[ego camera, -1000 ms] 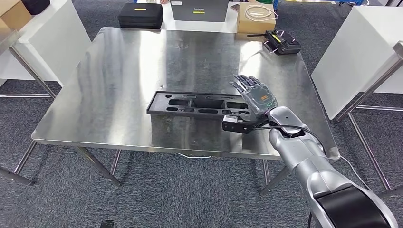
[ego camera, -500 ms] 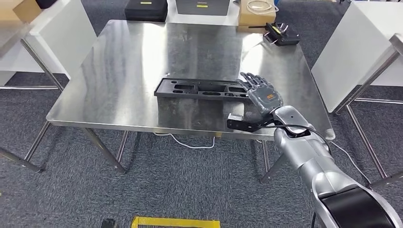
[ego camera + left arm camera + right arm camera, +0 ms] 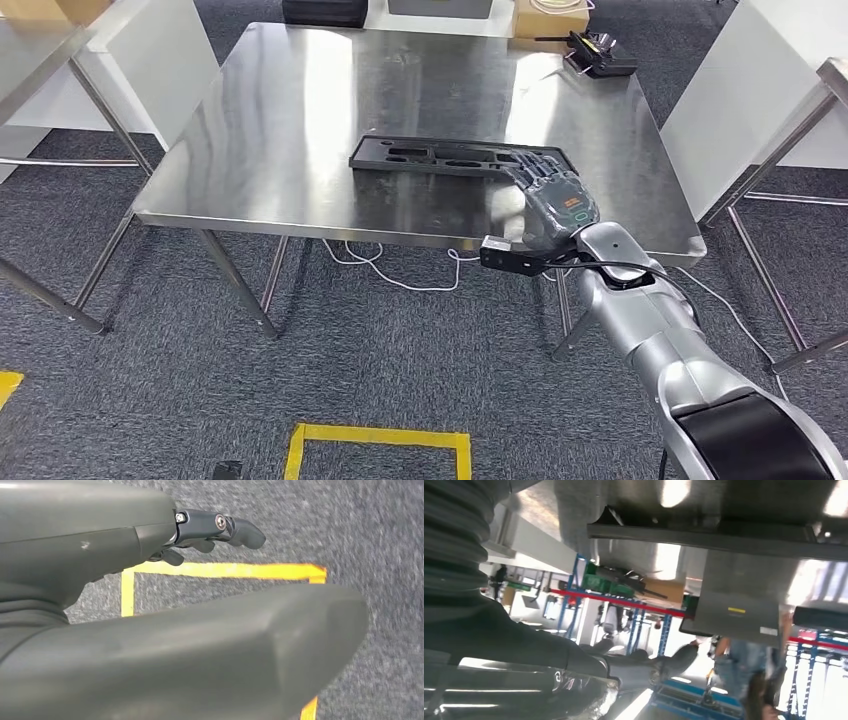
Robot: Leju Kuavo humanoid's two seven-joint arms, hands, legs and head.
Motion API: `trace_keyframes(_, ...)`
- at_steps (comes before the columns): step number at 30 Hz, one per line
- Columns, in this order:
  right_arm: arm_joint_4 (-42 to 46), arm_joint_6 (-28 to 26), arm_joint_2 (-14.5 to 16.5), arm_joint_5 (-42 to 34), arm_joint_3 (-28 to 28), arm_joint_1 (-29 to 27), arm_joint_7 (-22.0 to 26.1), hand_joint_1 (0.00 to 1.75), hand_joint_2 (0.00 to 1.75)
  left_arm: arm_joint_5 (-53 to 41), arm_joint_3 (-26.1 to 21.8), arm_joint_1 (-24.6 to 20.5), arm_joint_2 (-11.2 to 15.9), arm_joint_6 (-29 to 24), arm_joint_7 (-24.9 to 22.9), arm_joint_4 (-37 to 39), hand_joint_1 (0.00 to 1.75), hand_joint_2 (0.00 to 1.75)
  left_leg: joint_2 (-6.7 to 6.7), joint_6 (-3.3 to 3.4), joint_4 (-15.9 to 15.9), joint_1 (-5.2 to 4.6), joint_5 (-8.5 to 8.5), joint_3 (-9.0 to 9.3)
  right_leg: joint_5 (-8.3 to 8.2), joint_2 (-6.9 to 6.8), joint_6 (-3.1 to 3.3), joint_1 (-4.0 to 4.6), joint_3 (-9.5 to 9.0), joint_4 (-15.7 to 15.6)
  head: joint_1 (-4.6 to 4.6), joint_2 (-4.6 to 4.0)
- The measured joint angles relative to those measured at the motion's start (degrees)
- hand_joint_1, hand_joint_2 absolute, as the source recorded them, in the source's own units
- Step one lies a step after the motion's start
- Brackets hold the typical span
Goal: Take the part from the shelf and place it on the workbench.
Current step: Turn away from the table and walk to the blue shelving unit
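Head view gives you the steel surface (image 3: 300, 120) with the black part (image 3: 440, 157) lying flat near its front edge. Your right robot hand (image 3: 550, 195) hovers spread over the part's right end, holding nothing; your left robot hand (image 3: 210, 527) hangs above the floor, fingers extended.

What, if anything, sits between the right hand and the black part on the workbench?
Nothing visible. In the head view the right hand is open, its fingertips at the near right end of the black part, which already lies flat on the steel workbench, bare metal around it.
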State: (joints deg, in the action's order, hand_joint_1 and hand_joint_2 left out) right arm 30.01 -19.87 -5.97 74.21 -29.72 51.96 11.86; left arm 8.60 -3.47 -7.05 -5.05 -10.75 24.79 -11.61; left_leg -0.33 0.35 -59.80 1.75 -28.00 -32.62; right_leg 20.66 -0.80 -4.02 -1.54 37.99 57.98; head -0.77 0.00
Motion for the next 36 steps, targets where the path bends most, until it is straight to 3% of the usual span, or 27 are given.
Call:
trace_keyframes(1,-0.12,-0.13,-0.49,-0.35,0.33,0.04,-0.32,0.00,1.75,-0.08,-0.03,-0.02,-0.02,-0.03,0.01,-0.01,0.00,0.00,0.05,0.98,0.18,-0.17,0.80,-0.60,0.74,0.01,-0.13,-0.09,0.73,0.60,0.02,0.00)
trace_keyframes(3,-0.40,-0.39,-1.51,-1.20,1.31,0.26,-0.62,0.00,1.75,-0.20,-0.10,-0.06,-0.03,-0.05,0.04,-0.02,0.00,0.00,0.12,2.37,0.42,-0.30,2.34,-2.09,5.04,0.14,0.64,-0.29,2.88,5.34,0.31,0.00)
trace_keyframes(5,-0.72,-0.75,-2.64,-1.86,2.40,0.54,-0.72,0.00,1.75,-0.30,-0.16,-0.01,-0.03,-0.06,0.04,-0.01,0.00,0.00,0.09,2.90,0.39,-0.61,3.70,-3.82,9.59,0.40,1.10,-0.09,4.88,12.98,0.63,0.00)
trace_keyframes(6,-0.90,-0.95,-3.16,-2.11,2.88,0.62,-0.67,0.00,1.75,-0.33,-0.19,0.01,-0.08,-0.10,0.02,-0.01,0.00,0.00,0.07,2.99,0.37,-0.82,4.42,-4.73,10.52,0.48,0.91,0.05,5.08,15.88,0.67,0.00)
trace_keyframes(7,-1.09,-1.14,-3.64,-2.26,3.29,0.65,-0.60,0.00,1.75,-0.35,-0.20,0.02,-0.10,-0.16,-0.01,0.00,0.00,0.00,0.07,3.03,0.35,-1.01,5.10,-5.60,10.35,0.55,0.59,0.22,4.39,17.00,0.67,0.00)
trace_keyframes(9,-1.45,-1.50,-4.35,-2.44,3.97,0.81,-0.40,0.00,1.75,-0.36,-0.26,0.03,-0.13,-0.39,-0.04,-0.01,0.00,0.00,0.08,2.98,0.33,-1.30,6.46,-7.20,8.56,0.63,0.33,0.74,-0.15,13.15,0.64,0.00)
trace_keyframes(11,-1.65,-1.73,-4.84,-2.52,4.52,1.29,-0.29,0.00,1.75,-0.36,-0.42,0.04,-0.25,-0.57,-0.04,-0.01,0.00,0.00,0.22,2.67,0.40,-1.33,7.72,-8.35,8.87,0.73,1.40,1.58,-6.63,4.63,0.52,0.00)
trace_keyframes(13,-1.83,-1.86,-5.14,-2.58,4.97,1.75,-0.22,0.00,1.75,-0.36,-0.60,0.09,-0.41,-0.61,-0.04,-0.01,0.00,0.00,0.37,2.02,0.99,-1.09,9.01,-8.63,9.67,0.81,2.43,2.39,-9.65,-0.37,0.51,-0.01)
trace_keyframes(14,-1.95,-1.93,-5.25,-2.60,5.13,1.90,-0.19,0.00,1.75,-0.37,-0.66,0.13,-0.46,-0.62,-0.05,0.00,0.00,0.00,0.39,1.65,1.50,-1.01,9.71,-8.53,9.26,0.82,2.60,2.66,-9.61,-1.19,0.55,-0.01)
trace_keyframes(16,-2.26,-2.03,-5.33,-2.58,5.26,2.15,-0.19,0.00,1.75,-0.41,-0.73,0.20,-0.48,-0.67,-0.04,0.00,0.00,0.00,0.25,0.99,1.89,-0.97,9.41,-8.80,7.58,0.68,3.22,1.82,-9.29,-2.36,0.66,-0.01)
trace_keyframes(18,-2.55,-2.10,-5.11,-2.55,5.28,2.26,-0.19,0.00,1.75,-0.44,-0.77,0.23,-0.42,-0.73,-0.03,0.00,0.00,0.00,0.15,0.41,-1.26,-1.04,5.29,-9.88,6.05,0.40,3.96,0.79,-8.80,-3.26,0.29,-0.01)
trace_keyframes(20,-2.96,-2.11,-4.88,-2.54,5.28,2.28,-0.19,0.00,1.75,-0.45,-0.80,0.22,-0.32,-0.77,-0.03,0.00,0.00,0.00,0.16,-0.11,-8.46,-0.86,0.18,-11.21,5.31,0.19,4.14,0.72,-7.59,-2.87,-0.04,0.00)
trace_keyframes(21,-3.22,-2.11,-4.77,-2.54,5.28,2.26,-0.19,0.00,1.75,-0.46,-0.83,0.21,-0.26,-0.79,-0.03,0.00,0.00,0.00,0.18,-0.35,-11.58,-0.69,-0.93,-11.47,5.13,0.08,4.06,0.66,-6.96,-2.47,-0.07,0.00)
trace_keyframes(22,-3.50,-2.11,-4.67,-2.55,5.28,2.26,-0.19,0.00,1.75,-0.48,-0.85,0.20,-0.19,-0.82,-0.03,0.00,0.00,0.00,0.19,-0.58,-13.25,-0.49,-0.90,-11.04,5.02,0.00,3.98,0.55,-6.31,-1.88,-0.06,0.00)
trace_keyframes(24,-3.95,-2.11,-4.50,-2.61,5.28,2.28,-0.19,0.00,1.75,-0.59,-0.91,0.16,-0.05,-0.86,-0.04,0.00,0.00,0.00,0.23,-1.10,-10.28,-0.03,1.09,-7.58,5.01,-0.09,3.86,0.17,-5.01,-0.43,-0.06,0.00)
trace_keyframes(26,-4.14,-2.11,-4.39,-2.69,5.33,2.35,-0.19,0.00,1.75,-0.70,-0.97,0.01,-0.09,-0.88,-0.04,-0.01,0.00,0.00,0.07,-1.51,-4.91,0.04,1.33,-3.78,5.02,-0.11,3.41,0.16,-3.54,1.02,-0.22,0.00)
trace_keyframes(27,-4.20,-2.11,-4.33,-2.71,5.39,2.38,-0.19,0.00,1.75,-0.72,-1.01,-0.06,-0.12,-0.88,-0.05,-0.01,0.00,0.00,-0.06,-1.47,-3.34,-0.03,0.93,-3.00,4.93,-0.09,3.06,0.35,-2.98,1.58,-0.25,0.00)
trace_keyframes(29,-4.36,-2.11,-4.33,-2.73,5.54,2.48,-0.19,0.00,1.75,-0.74,-1.07,-0.13,-0.14,-0.88,-0.07,-0.01,0.00,0.00,-0.33,-0.80,-2.78,-0.42,0.78,-3.23,4.38,-0.02,2.10,0.80,-2.23,2.03,-0.26,0.00)
trace_keyframes(31,-4.62,-2.12,-4.50,-2.73,5.62,2.56,-0.20,0.00,1.75,-0.78,-1.10,-0.19,-0.16,-0.88,-0.07,0.00,0.00,0.00,-0.29,0.44,-2.33,-0.65,1.47,-3.84,4.56,0.05,1.33,0.81,-1.45,2.43,-0.27,0.00)
trace_keyframes(32,-4.75,-2.12,-4.59,-2.73,5.63,2.57,-0.20,0.00,1.75,-0.79,-1.12,-0.25,-0.15,-0.88,-0.06,-0.01,0.00,0.00,-0.24,1.28,-2.12,-0.73,2.02,-4.27,5.74,0.10,1.31,0.69,-0.71,3.59,-0.16,0.00)
trace_keyframes(34,-4.96,-2.12,-4.74,-2.73,5.64,2.58,-0.26,0.00,1.75,-0.83,-1.14,-0.38,-0.12,-0.81,-0.09,-0.02,0.00,0.00,-0.12,2.68,-1.91,-0.88,3.16,-5.49,10.06,0.25,1.79,0.48,1.30,8.93,0.10,0.00)
trace_keyframes(36,-5.18,-2.11,-4.81,-2.73,5.64,2.57,-0.35,0.00,1.75,-0.88,-1.14,-0.42,-0.12,-0.71,-0.18,-0.02,0.00,0.00,-0.04,3.28,-1.91,-1.06,4.41,-7.00,13.55,0.37,1.84,0.52,2.78,15.93,0.34,0.00)
